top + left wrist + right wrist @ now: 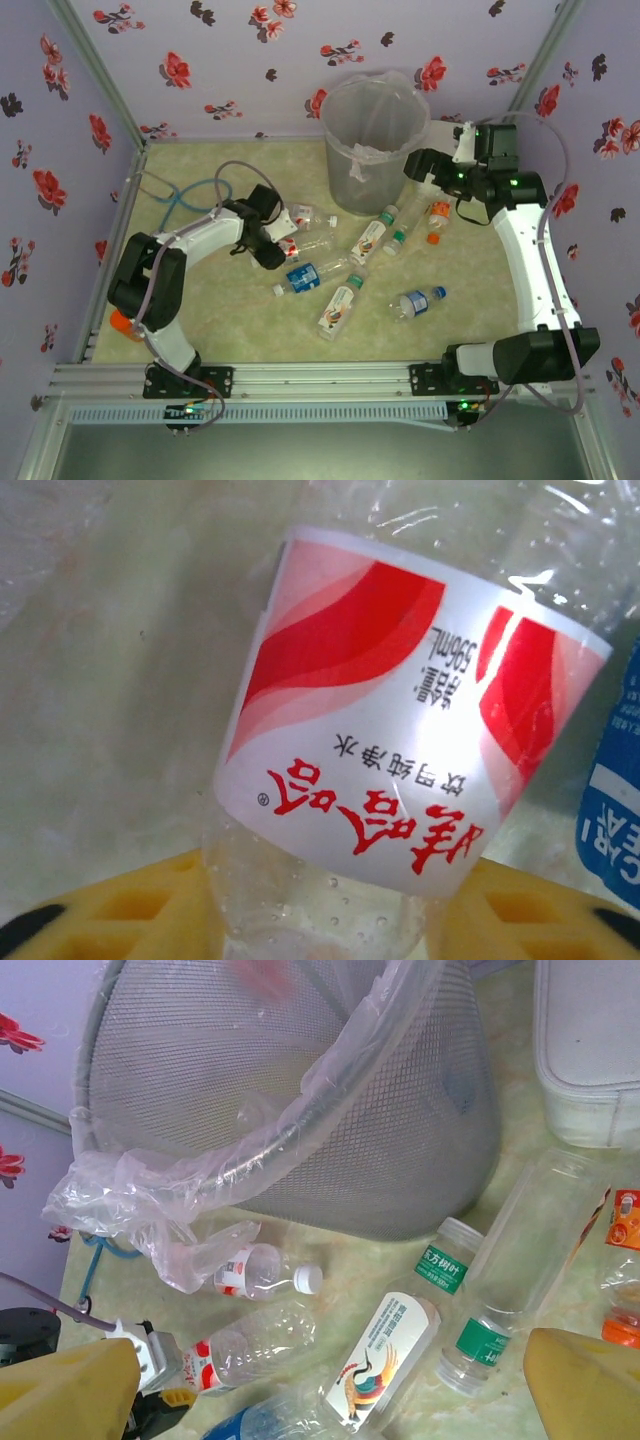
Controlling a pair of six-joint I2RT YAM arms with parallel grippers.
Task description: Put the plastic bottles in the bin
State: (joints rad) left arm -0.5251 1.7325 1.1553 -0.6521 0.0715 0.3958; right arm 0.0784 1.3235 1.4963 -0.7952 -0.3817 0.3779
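The bin [375,125] stands at the back centre, grey and lined with a clear bag [150,1190]. Several plastic bottles lie in front of it. My left gripper [280,247] is down among them, its yellow fingers [130,910] pressed against both sides of a clear bottle with a red-white label [400,750]; the same bottle [240,1345] lies flat on the table. Beside it are a blue-labelled bottle [305,277] and a white-capped one [310,217]. My right gripper [428,172] hovers to the right of the bin, open [320,1400], nothing between its fingers [585,1385].
More bottles lie mid-table: two with crane labels [340,305] [372,235], a green-labelled one [405,225], an orange-capped one [437,220] and a blue-capped one [415,303]. A white box [590,1050] sits right of the bin. A blue-tubed stethoscope [195,195] lies at the left.
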